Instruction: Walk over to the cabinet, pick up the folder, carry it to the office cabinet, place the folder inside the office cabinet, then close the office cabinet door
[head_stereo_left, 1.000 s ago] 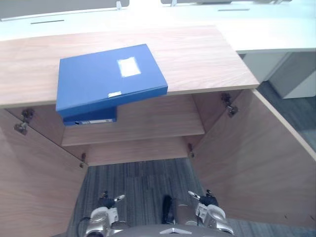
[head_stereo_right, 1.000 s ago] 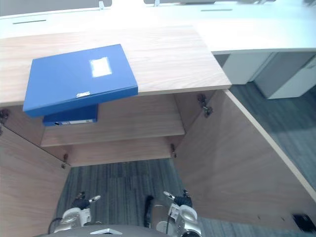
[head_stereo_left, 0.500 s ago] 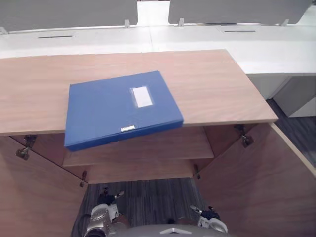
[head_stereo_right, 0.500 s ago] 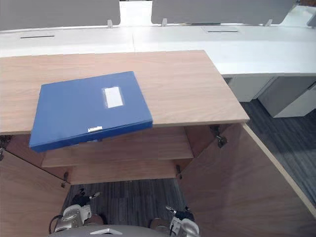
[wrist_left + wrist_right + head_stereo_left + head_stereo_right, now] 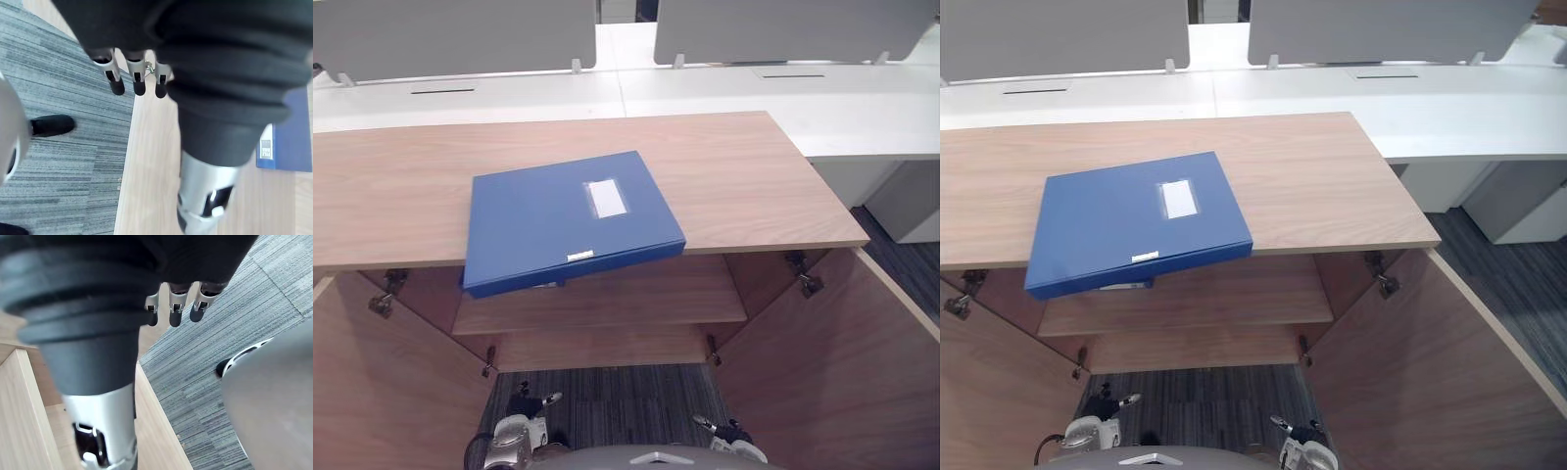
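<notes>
- Head views have shifted since a second ago: more of the white desks [image 5: 705, 93] behind now shows and less of the floor. This is camera movement; the folder [image 5: 570, 220] lies where it did on the cabinet [image 5: 754, 186] top.
- Folder: blue, lying flat and skewed on the wooden top, its near edge overhanging the front above the shelf [image 5: 636, 299]. Nothing touches it.
- Left hand [image 5: 139, 78]: hanging low over the carpet, fingers straight and relaxed, holding nothing.
- Right hand [image 5: 175, 313]: likewise low, fingers loose, holding nothing.
- Cabinet: left door [image 5: 382, 392] and right door [image 5: 842, 372] both stand wide open, shelf exposed.
- Progress, judged: the approach looks complete or nearly so, with the robot squarely facing the open cabinet. Pick-up not yet begun.
- Outstanding: raise the hands to the top, grasp the folder, carry it, place it inside, shut the door. Most of the task remains.
</notes>
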{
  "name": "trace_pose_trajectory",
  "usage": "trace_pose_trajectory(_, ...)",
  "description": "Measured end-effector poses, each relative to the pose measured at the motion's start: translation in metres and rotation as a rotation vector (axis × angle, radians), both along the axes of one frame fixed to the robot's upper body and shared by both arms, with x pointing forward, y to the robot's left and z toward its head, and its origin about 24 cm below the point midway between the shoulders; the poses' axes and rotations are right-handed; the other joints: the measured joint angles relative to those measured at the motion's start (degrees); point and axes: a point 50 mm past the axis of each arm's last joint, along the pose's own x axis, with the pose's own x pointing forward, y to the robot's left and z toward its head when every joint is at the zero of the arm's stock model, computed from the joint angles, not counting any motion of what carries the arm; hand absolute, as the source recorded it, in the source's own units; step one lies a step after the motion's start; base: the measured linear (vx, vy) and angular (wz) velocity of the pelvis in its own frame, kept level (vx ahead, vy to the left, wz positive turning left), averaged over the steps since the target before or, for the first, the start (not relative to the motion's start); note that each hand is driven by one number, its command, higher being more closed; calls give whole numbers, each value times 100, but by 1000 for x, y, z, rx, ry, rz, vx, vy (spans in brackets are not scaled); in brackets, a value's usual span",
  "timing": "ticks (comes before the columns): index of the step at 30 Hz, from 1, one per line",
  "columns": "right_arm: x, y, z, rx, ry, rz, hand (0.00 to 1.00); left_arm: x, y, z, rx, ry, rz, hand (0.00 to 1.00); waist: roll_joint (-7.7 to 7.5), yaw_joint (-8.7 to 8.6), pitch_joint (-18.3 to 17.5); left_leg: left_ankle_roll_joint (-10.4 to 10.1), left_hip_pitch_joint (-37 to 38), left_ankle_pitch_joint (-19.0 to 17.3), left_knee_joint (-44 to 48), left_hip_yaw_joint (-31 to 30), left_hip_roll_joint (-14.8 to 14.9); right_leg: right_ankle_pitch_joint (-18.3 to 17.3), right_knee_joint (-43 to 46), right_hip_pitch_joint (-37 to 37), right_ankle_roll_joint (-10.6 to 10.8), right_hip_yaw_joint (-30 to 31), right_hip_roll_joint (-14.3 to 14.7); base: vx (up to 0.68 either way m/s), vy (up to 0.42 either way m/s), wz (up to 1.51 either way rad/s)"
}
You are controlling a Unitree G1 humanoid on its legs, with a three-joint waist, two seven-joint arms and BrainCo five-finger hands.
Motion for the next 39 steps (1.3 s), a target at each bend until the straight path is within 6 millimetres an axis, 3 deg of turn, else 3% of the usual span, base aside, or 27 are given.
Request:
trace_pose_trajectory(4, 5, 1, 1, -17, -8, 43, 0, 14, 22, 24, 123, -150, 7, 0, -6, 29, -2, 45, -49, 33, -16, -137, -80, -7, -19, -1, -2, 5, -48, -87, 39, 12)
trace_pose_trajectory(8, 8, 2, 3, -46, -19, 83, 0, 36, 39, 72, 245, -423, 25, 0, 10, 45, -4, 39, -101, 24, -18, -292, -190, -14, -18, 11, 14, 45, -107, -46, 47, 18)
trace_pose_trajectory(14, 7, 7, 4, -66, -23, 156, 0, 51, 39, 124, 316, -689, 43, 0, -4, 167, -35, 84, 5, -13, -18, -330, -244, -12, -106, 185, 15, 77, -133, 3, 22, 5)
trace_pose_trajectory(22, 2, 7, 3, -64, -7, 165, 0, 65, 31, 199, 413, -1049, 14, 0, -2, 161, -89, 108, 92, 3, -3, -328, -218, 90, -226, 352, 82, 98, -94, 26, -1, -1)
trace_pose_trajectory(27, 3, 6, 3, -71, -2, 195, 0, 71, 33, 222, 498, -1149, -67, 0, 17, 159, -181, 108, 159, 0, -18, -324, -209, 95, -253, 391, 56, 159, -60, -8, 1, -1)
trace_pose_trajectory(39, 4, 6, 1, -78, 21, 237, 0, 79, 36, 237, 574, -1209, -159, 0, -38, 126, -264, 89, 202, -20, -20, -321, -248, 82, -324, 420, -44, 330, -54, -24, 12, -1)
